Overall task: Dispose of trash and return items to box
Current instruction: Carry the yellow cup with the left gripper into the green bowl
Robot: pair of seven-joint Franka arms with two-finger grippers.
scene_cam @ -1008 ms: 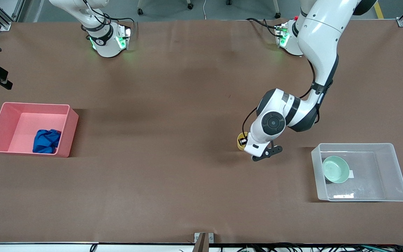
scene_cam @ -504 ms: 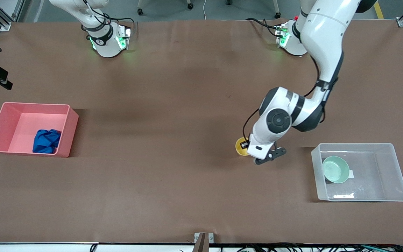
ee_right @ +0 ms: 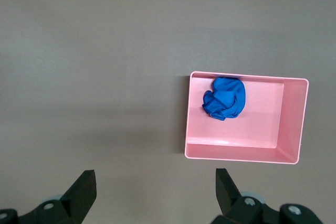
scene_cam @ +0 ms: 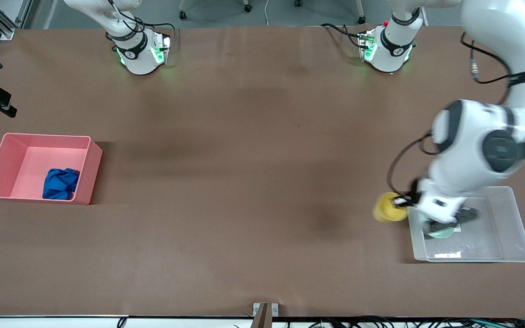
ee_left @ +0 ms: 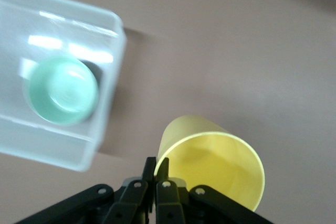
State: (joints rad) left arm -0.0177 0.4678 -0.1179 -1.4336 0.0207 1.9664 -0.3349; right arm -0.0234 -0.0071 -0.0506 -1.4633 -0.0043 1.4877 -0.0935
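Holding one yellow cup (scene_cam: 390, 207) by its rim, my left gripper (ee_left: 156, 174) has its jaws pinched on it, now carried from mid-worktop to the clear box (scene_cam: 513, 237) edge. One mint bowl (ee_left: 63, 91) inside. One blue wad (scene_cam: 60, 183) in the pink bin (scene_cam: 90, 175). Right gripper (ee_right: 155, 190) waits, jaws spread.

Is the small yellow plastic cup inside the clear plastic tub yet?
Not yet. The left gripper holds the yellow plastic cup in the air just outside the clear plastic tub's wall.
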